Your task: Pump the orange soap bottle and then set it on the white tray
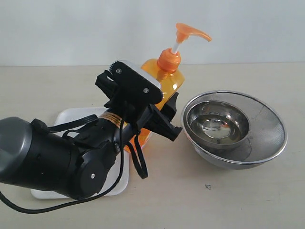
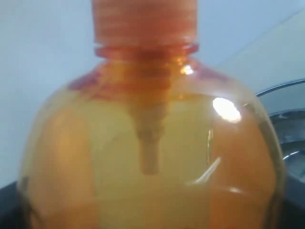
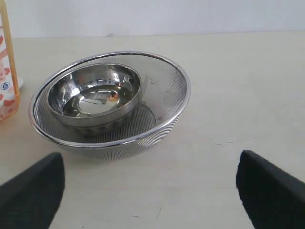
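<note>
The orange soap bottle [image 1: 170, 78] is tilted to the right, its orange pump head [image 1: 185, 32] raised on the white stem. My left gripper [image 1: 159, 113] is shut on the bottle's body from the near side, with one black finger [image 1: 167, 125] showing on the right. The bottle [image 2: 152, 157] fills the left wrist view between the jaws. Its base is at the right edge of the white tray [image 1: 71, 118]; whether it rests there is hidden by the arm. My right gripper [image 3: 151, 191] is open over bare table, out of the exterior view, and sees the bottle's label edge [image 3: 5, 71].
Nested round steel bowls [image 1: 233, 129] sit just right of the bottle, and they lie ahead of the right gripper as bowls [image 3: 109, 95]. My left arm covers much of the tray. A pale wall lies behind the beige table.
</note>
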{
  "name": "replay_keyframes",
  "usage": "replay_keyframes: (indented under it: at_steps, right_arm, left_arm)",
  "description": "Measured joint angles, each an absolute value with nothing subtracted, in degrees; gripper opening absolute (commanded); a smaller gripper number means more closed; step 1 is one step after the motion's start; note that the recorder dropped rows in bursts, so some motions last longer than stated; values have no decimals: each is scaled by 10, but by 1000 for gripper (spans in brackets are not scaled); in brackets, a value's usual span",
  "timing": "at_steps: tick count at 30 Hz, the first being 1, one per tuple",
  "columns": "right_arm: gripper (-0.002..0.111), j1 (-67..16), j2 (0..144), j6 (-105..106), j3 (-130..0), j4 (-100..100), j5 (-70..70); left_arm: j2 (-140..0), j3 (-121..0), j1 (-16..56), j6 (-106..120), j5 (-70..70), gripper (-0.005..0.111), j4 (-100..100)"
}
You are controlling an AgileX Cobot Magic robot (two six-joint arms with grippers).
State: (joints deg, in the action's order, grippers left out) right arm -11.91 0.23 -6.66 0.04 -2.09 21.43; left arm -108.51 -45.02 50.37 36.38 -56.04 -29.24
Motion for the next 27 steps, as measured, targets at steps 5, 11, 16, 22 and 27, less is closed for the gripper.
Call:
replay_keyframes:
  at_steps: [5,11,16,22,27]
  right_arm:
    - [88,-119,2,-67,0,-21,214]
    - [88,-119,2,-67,0,-21,214]
    - [88,-119,2,-67,0,-21,214]
    - [88,-119,2,-67,0,-21,214]
    - [88,-119,2,-67,0,-21,214]
  left_arm:
    - [-1085,-450,504,384,-555,5,-324]
    - [-1085,-450,504,390,-543,5,-326]
    - [-1085,-450,504,390,-539,5,-326]
    - [-1085,-450,504,390,-531,5,-326]
    - [-1085,-450,504,391,-531,5,-326]
